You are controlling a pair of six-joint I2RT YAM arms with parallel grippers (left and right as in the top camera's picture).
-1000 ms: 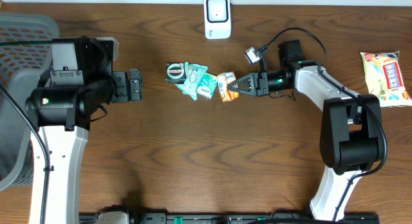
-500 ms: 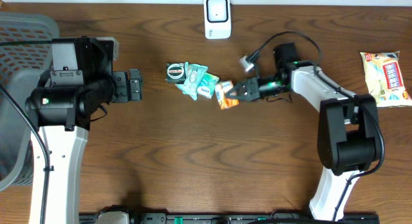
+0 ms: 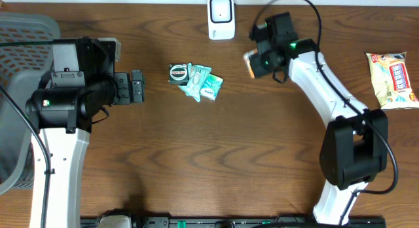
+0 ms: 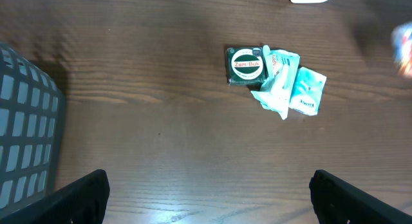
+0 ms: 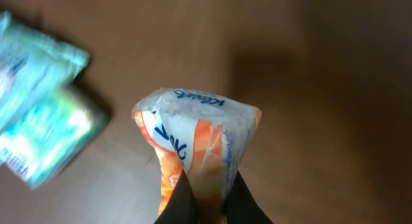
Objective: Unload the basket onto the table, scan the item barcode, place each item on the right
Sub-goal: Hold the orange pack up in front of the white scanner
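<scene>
A grey mesh basket point(image 3: 18, 90) stands at the left edge of the wooden bench point(image 3: 196, 162). Beside it, the left end effector point(image 3: 136, 87) has its jaws spread fully wide with nothing between them. It points toward a small pile further right: a dark green Zam-Buk tin point(image 4: 246, 65) touching a cluster of teal packets point(image 4: 290, 87). At the far edge of the bench sits a white barcode scanner point(image 3: 221, 17). Just to the right of it and slightly nearer, the right end effector point(image 5: 203, 198) is pinched tight on the lower end of an orange-and-white packet point(image 5: 196, 137), well apart from the pile. A yellow snack bag point(image 3: 391, 78) lies at the right edge.
</scene>
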